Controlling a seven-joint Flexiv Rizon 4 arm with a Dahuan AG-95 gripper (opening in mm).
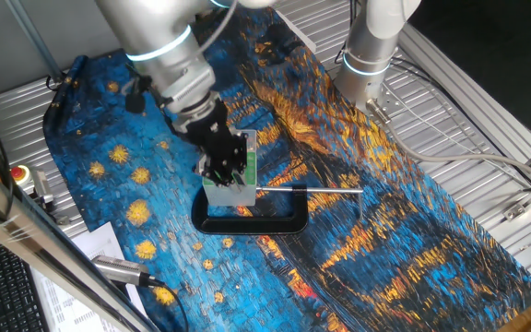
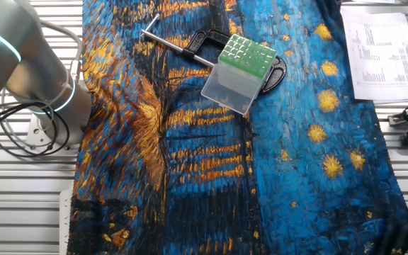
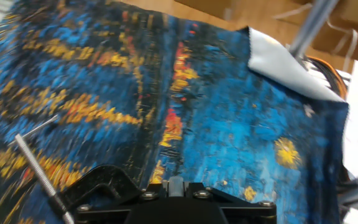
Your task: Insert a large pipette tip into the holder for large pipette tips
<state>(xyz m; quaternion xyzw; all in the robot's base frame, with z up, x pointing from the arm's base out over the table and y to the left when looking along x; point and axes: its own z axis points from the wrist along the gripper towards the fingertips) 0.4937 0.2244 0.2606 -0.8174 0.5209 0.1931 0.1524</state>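
Observation:
The holder (image 1: 235, 187) is a translucent box with a green hole grid on top (image 2: 246, 53), standing inside a black C-clamp (image 1: 252, 222). My gripper (image 1: 221, 164) hangs right over the holder's green top. In the hand view a greyish-white piece, the large pipette tip (image 3: 176, 184), sits pinched between the two black fingers, and the gripper (image 3: 176, 186) is shut on it. Only the tip's wide end shows; its point is hidden. The holder is out of sight in the hand view. The gripper does not show in the other fixed view.
The clamp's shiny metal rod (image 1: 308, 190) sticks out to the right of the holder; it also shows in the hand view (image 3: 38, 169). A painted blue-and-orange cloth (image 2: 211, 163) covers the table. A second arm's base (image 1: 369, 55) stands at the back. Papers (image 2: 377, 49) lie beside the cloth.

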